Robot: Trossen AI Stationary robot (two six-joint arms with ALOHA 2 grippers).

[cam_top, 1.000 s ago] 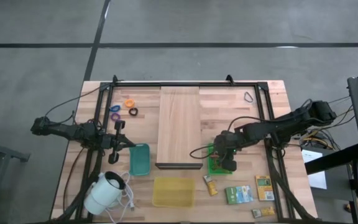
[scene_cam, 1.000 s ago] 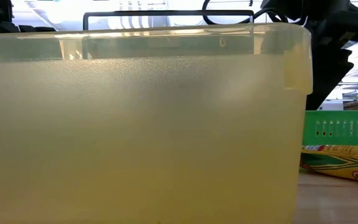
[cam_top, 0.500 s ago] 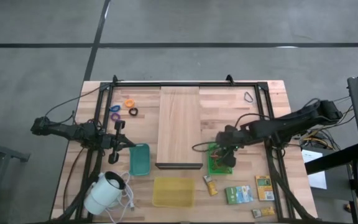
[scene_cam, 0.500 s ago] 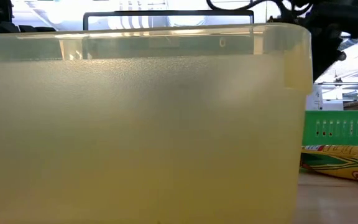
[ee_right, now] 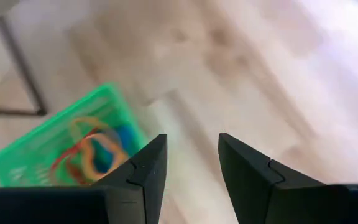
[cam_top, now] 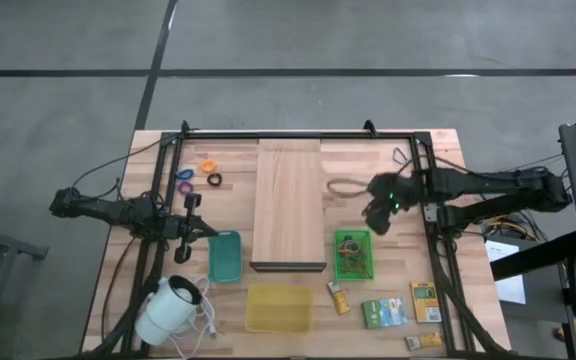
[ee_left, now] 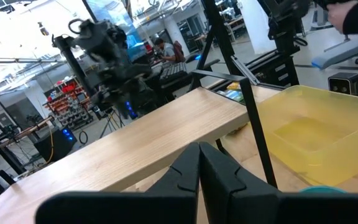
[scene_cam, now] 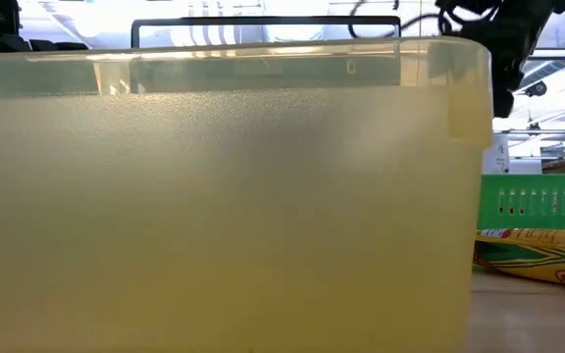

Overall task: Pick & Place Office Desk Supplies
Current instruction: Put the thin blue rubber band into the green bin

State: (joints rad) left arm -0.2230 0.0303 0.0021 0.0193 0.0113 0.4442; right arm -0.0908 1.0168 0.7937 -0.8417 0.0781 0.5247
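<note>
Overhead, the right gripper [cam_top: 376, 215] hangs above the wooden surface [cam_top: 368, 170] just beyond the green basket [cam_top: 354, 254], fingers apart and holding nothing. Coloured rubber bands [cam_top: 351, 262] lie inside that basket. The right arm's cable loops in the air near the long board [cam_top: 289, 205]. Orange, purple and black rings [cam_top: 200, 174] sit close together at the far left, and yellow-green packets [cam_top: 384, 312] lie near the front right. The left gripper [cam_top: 182, 233] waits by the teal tray [cam_top: 224, 256], fingers pressed together, empty.

Low view: a yellow bin [scene_cam: 224, 196] fills most of the picture, with the green basket [scene_cam: 538, 201] behind it.

Left wrist view: 2 closed fingers [ee_left: 194, 174] face the board [ee_left: 135, 149].

Right wrist view: 2 spread fingers [ee_right: 151, 165] frame bare wood beside the basket [ee_right: 55, 146] of rubber bands [ee_right: 92, 152].
</note>
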